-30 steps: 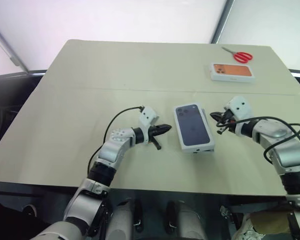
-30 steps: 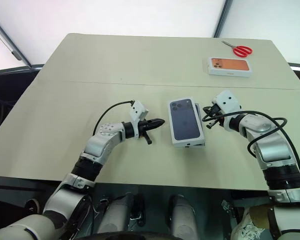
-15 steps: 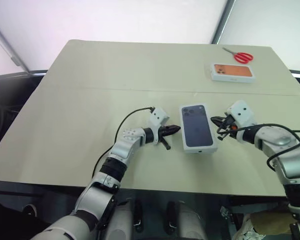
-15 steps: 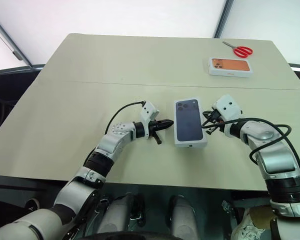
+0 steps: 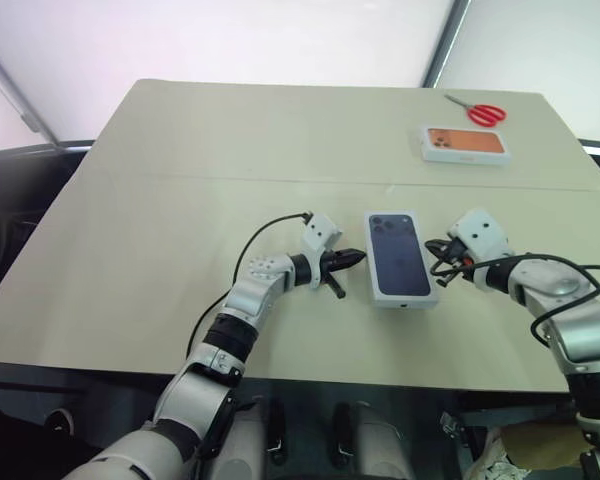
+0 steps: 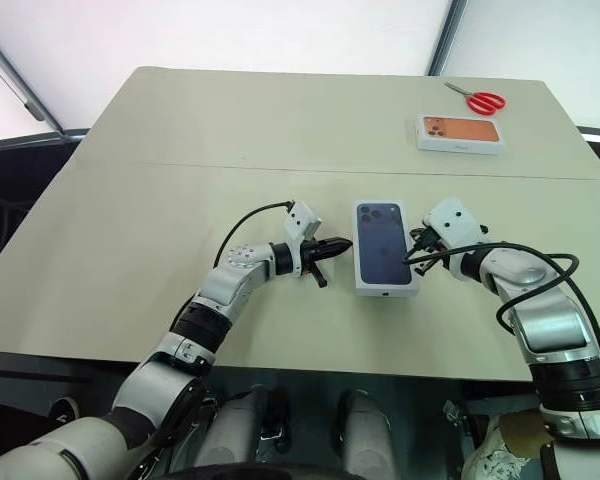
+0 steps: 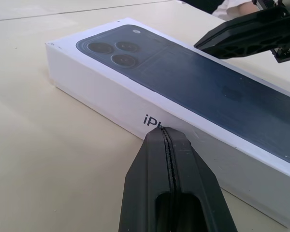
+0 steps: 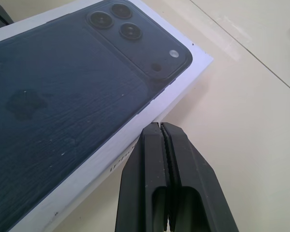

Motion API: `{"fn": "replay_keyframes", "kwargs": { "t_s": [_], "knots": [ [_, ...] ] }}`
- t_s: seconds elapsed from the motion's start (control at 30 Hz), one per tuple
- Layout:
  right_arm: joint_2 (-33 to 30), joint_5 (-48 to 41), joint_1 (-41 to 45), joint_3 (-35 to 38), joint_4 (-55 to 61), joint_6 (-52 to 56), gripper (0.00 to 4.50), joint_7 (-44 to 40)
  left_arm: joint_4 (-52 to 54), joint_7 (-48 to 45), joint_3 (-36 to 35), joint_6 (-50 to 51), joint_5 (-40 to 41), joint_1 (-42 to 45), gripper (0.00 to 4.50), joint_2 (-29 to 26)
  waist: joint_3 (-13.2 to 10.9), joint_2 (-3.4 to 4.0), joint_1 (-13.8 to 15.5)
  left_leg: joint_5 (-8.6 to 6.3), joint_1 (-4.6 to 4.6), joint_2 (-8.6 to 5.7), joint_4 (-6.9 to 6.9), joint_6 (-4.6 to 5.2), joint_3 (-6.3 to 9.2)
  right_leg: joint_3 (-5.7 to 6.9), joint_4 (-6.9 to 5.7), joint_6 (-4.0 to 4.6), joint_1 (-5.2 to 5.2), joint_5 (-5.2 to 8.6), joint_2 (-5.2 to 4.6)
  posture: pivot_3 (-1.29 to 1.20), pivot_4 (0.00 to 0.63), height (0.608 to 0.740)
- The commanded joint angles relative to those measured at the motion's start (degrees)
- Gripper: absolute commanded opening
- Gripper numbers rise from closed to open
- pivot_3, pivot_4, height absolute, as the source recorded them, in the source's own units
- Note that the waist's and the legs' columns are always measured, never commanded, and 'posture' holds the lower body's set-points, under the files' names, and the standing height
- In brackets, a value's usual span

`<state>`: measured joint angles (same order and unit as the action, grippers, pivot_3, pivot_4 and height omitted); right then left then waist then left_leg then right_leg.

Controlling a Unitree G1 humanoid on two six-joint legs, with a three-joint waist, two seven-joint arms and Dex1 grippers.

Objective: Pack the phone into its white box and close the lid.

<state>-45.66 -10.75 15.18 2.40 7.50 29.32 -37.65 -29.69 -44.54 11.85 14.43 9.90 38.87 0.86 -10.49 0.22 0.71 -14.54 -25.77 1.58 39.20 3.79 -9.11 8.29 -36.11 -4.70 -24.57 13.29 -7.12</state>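
Note:
The lid (image 5: 400, 256), white with a dark blue phone printed on top, lies flat on the tan table (image 5: 160, 220), closed down over the white box, which is hidden beneath it. The phone is hidden. My left gripper (image 5: 356, 257) is shut, and its tip rests at the lid's left long side (image 7: 135, 113). My right gripper (image 5: 432, 246) is also shut. Its tip is at the lid's right long side (image 8: 150, 116), near the end with the printed lenses. The closed box sits between the two tips. In the left wrist view, the right gripper's fingers (image 7: 241, 36) reach in over the lid's far edge.
An orange-faced white box (image 5: 465, 144) lies at the table's far right. Red-handled scissors (image 5: 477, 110) lie just behind it. A seam (image 5: 230, 181) crosses the table behind the grippers. The table's front edge (image 5: 280, 370) runs close below my arms.
The closed box has slid a little to the right and turned square to the table. My left gripper followed it rightward. The right gripper drew back slightly, and both stayed shut.

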Motion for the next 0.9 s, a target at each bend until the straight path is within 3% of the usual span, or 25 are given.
{"fn": "replay_keyframes", "kwargs": {
  "t_s": [0.03,0.2,0.4,0.63,0.8,0.9],
  "knots": [
    [1.19,0.33,-0.04,-1.41,1.71,-0.5,0.06,-1.04,3.33,0.15,1.72,-1.74,-1.24,0.61,0.0,0.94,0.0,0.0,-0.02,0.0,0.0,0.0,0.0,0.0,0.0,0.0,0.0,0.0,0.0,0.0,0.0,0.0,0.15,0.738],
    [0.72,1.52,0.86,-1.07,1.2,-0.99,0.06,-1.57,3.95,0.56,0.62,-1.87,-1.4,0.9,0.0,0.03,0.0,0.0,-0.08,0.01,0.02,0.01,0.0,-0.01,0.0,0.01,-0.01,0.0,0.01,0.0,0.02,0.0,0.15,0.738],
    [2.31,1.17,10.24,2.45,-5.28,-4.24,0.06,1.25,0.88,1.54,-3.93,-1.12,1.26,7.29,0.0,0.53,-0.01,0.0,-0.15,0.03,0.03,0.01,0.03,-0.03,-0.01,0.0,-0.08,0.0,-0.01,0.0,0.12,0.0,0.15,0.738],
    [7.54,5.27,17.23,-3.2,-15.0,-8.67,0.06,1.59,-21.68,7.21,-3.43,-11.74,-4.54,19.04,0.0,4.62,0.01,-0.04,0.01,0.02,0.08,-0.05,0.04,0.02,-0.04,0.02,-0.04,-0.05,0.11,-0.03,0.17,0.0,0.15,0.738],
    [6.15,7.89,12.25,-8.0,-12.95,-5.41,0.06,-1.99,-26.98,5.59,-0.33,-15.33,-9.08,18.6,0.0,4.94,0.02,-0.01,-0.14,0.02,0.06,-0.02,0.03,0.01,-0.05,0.01,-0.09,-0.07,0.06,-0.03,0.19,0.0,0.15,0.738],
    [3.66,3.99,6.57,-6.49,-6.95,-1.63,0.06,-6.9,-24.29,0.04,1.85,-15.41,-10.26,15.22,0.0,3.39,0.07,-0.05,-0.07,0.02,0.26,0.0,0.03,-0.01,-0.04,-0.01,-0.1,-0.06,0.21,-0.03,0.18,0.0,0.15,0.738]
  ]
}}
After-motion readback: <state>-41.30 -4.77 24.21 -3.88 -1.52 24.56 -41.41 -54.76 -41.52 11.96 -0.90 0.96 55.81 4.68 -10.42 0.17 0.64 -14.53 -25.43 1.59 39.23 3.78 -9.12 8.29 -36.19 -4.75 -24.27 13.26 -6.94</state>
